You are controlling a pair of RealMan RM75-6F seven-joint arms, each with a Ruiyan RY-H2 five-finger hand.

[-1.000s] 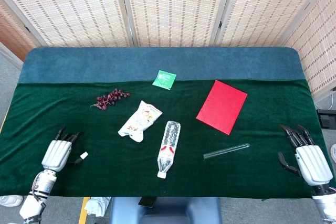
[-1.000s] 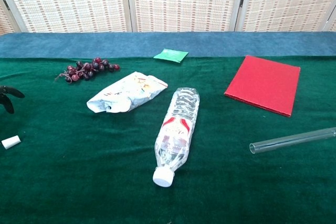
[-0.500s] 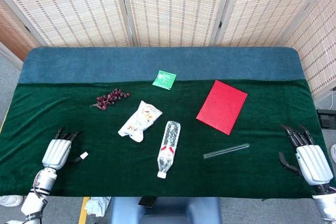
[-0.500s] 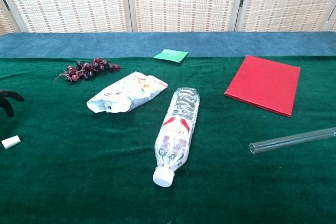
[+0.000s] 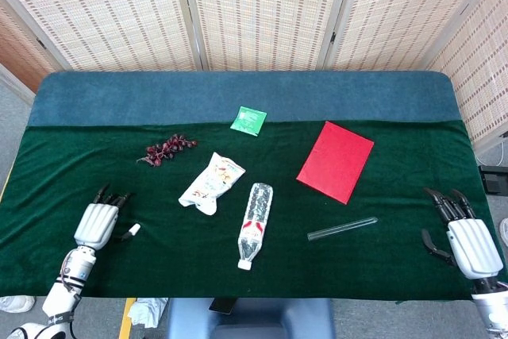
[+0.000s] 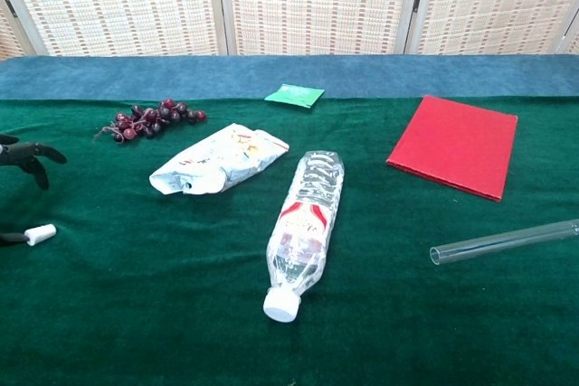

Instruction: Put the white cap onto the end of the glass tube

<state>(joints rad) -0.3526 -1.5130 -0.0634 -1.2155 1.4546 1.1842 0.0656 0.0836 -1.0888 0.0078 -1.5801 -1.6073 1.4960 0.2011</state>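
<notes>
While its fingers spread, left hand touches white cap | right hand splayed, empty

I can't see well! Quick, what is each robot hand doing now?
Left hand: touching the white cap with a fingertip; whether it holds it cannot be told.
Right hand: open, holding nothing.

We saw open green worktop between the white cap and the glass tube, except for the plastic bottle lying across the middle. Snack bag and red book sat further back, off that line.
</notes>
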